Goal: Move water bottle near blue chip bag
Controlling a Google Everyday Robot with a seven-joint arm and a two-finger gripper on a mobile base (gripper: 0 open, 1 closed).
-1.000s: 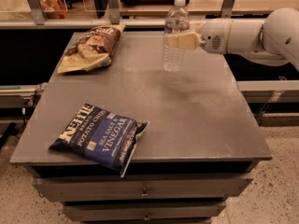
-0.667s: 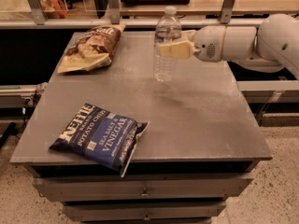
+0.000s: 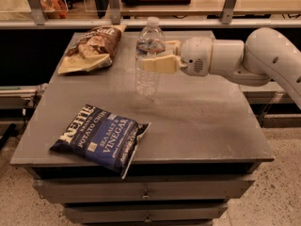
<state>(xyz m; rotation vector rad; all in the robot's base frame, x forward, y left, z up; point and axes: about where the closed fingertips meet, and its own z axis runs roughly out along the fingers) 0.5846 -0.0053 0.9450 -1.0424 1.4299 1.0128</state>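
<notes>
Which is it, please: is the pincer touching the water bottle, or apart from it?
Touching. The camera view shows the pincer clamped on the water bottle, one finger on each side.

Blue chip bag (image 3: 99, 138), left of the tool (image 3: 151, 56): "Kettle Brand Potato Chips, Sea Salt & Vinegar".

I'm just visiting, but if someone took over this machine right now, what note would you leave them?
Pincer: shut on the bottle, which is upright over the table's middle rear.
Blue bag: flat at the front left edge, well apart from the bottle.
Done: bottle grasped.
Left: carry it next to the blue bag, set it down, release.
</notes>
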